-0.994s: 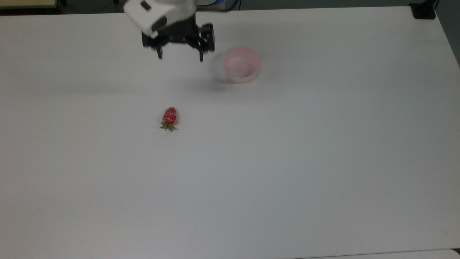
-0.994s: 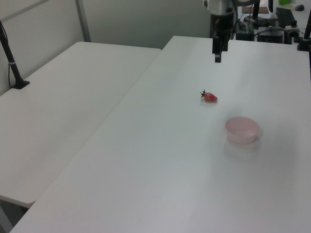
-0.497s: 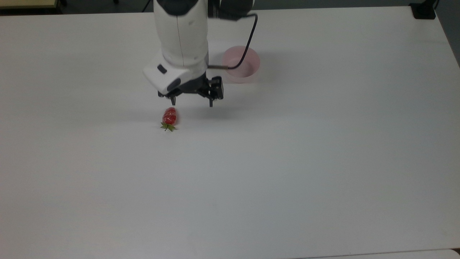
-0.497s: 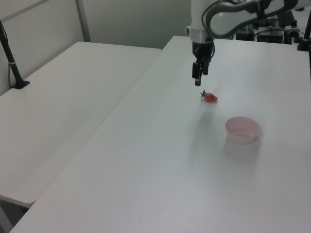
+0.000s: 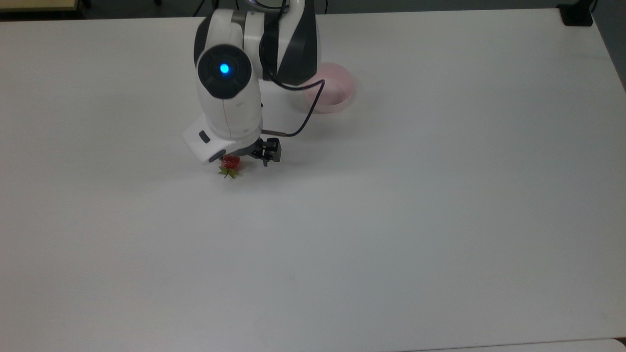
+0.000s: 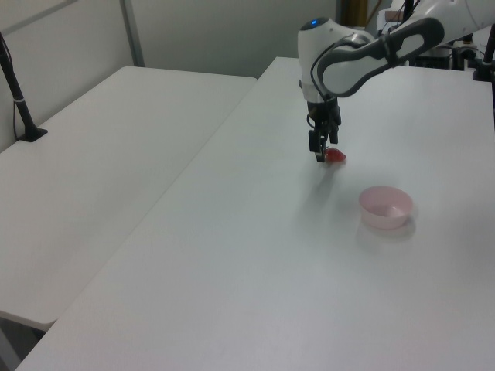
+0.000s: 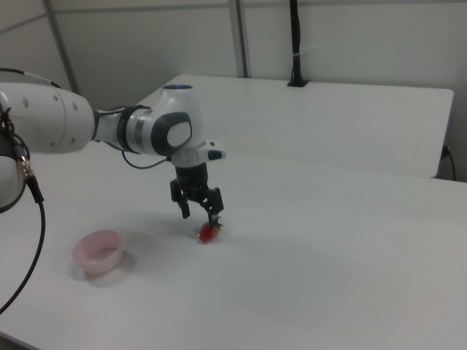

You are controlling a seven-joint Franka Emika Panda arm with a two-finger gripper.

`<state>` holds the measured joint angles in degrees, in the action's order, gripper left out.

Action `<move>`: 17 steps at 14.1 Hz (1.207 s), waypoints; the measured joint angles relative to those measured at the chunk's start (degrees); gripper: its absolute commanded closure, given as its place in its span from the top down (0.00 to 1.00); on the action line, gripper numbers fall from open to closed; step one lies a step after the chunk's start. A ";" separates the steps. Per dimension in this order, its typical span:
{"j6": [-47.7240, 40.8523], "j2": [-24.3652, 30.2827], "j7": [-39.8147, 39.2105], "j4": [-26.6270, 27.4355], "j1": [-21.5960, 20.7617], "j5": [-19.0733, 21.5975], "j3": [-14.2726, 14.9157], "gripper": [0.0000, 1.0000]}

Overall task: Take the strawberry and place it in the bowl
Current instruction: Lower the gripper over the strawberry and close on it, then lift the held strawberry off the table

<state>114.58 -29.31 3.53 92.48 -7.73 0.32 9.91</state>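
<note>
The strawberry (image 5: 231,164) lies on the white table (image 5: 391,220), red with its green cap toward the top view's bottom; the robot's hand covers its upper half. My gripper (image 5: 246,160) hangs open just above it, fingers pointing down. The berry sits close to the finger on the top view's left, not midway between the two. In the right view the strawberry (image 7: 208,233) lies just below the gripper (image 7: 200,214), under the finger on the right view's right. The pale pink bowl (image 5: 337,93) stands farther back, partly hidden by the arm, and is empty in the left view (image 6: 384,206).
A black cable (image 5: 305,120) loops from the wrist toward the bowl. A second white table (image 6: 108,162) adjoins on the left view's left, with a black post (image 6: 17,97) on it. A black block (image 5: 577,14) sits at the top view's far right corner.
The arm has swung from beside the bowl toward the strawberry and dropped low. The open gripper now stands right over the berry. Strawberry and bowl have not moved.
</note>
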 measured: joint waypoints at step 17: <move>-3.62 -2.87 -0.05 0.01 -1.83 -1.95 -0.08 0.82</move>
<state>110.97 -32.19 3.47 92.50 -9.56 -1.63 9.83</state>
